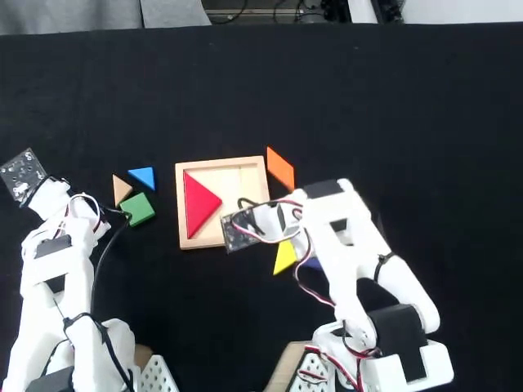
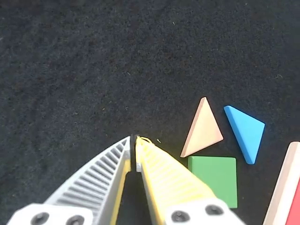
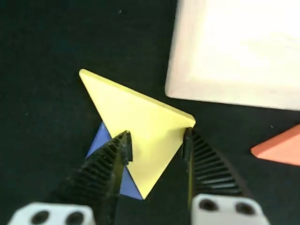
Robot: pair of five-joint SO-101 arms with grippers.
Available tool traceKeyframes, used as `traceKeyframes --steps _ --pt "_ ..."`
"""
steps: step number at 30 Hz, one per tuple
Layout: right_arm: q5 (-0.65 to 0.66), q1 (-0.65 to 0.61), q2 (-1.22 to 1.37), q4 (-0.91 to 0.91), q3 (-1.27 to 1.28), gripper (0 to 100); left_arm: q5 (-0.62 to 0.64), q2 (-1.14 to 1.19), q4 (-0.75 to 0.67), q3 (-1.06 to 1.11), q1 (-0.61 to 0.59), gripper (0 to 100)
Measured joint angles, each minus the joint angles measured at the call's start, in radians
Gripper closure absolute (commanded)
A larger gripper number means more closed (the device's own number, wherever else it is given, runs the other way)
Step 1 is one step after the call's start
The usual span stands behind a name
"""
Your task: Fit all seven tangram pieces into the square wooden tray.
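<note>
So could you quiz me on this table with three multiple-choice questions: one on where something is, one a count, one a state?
1. What lies in the tray? A yellow triangle; B red triangle; C orange piece.
2. In the high view, how many pieces lie left of the tray? A one; B five; C three.
3. The left gripper is: A shut, empty; B wide open; C holding a piece.

Answers: B, red sits inside the rim; C, the tan triangle, blue triangle and green square lie there; A, its fingers meet with nothing between.
</note>
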Motion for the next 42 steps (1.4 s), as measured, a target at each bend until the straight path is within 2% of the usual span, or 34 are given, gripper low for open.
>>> traceKeyframes --steps 7,12,14,35,42 --pt "0.025 0.0 -0.002 -0.025 0.018 80.1 0.0 0.0 0.0 0.0 0.0 97" --pt "0.025 0.0 -0.002 -0.025 0.02 63.6 -0.002 0.0 0.0 0.0 0.0 97" --pt "0.025 0.0 -0.002 -0.029 0.032 60.9 -0.025 0.0 0.0 0.0 0.0 97" --pt "0.097 0.003 -0.02 0.026 0.11 60.9 -0.068 0.0 0.0 0.0 0.0 97" --pt "0.1 0.035 -0.02 -0.044 0.109 61.0 -0.069 0.0 0.0 0.0 0.0 97"
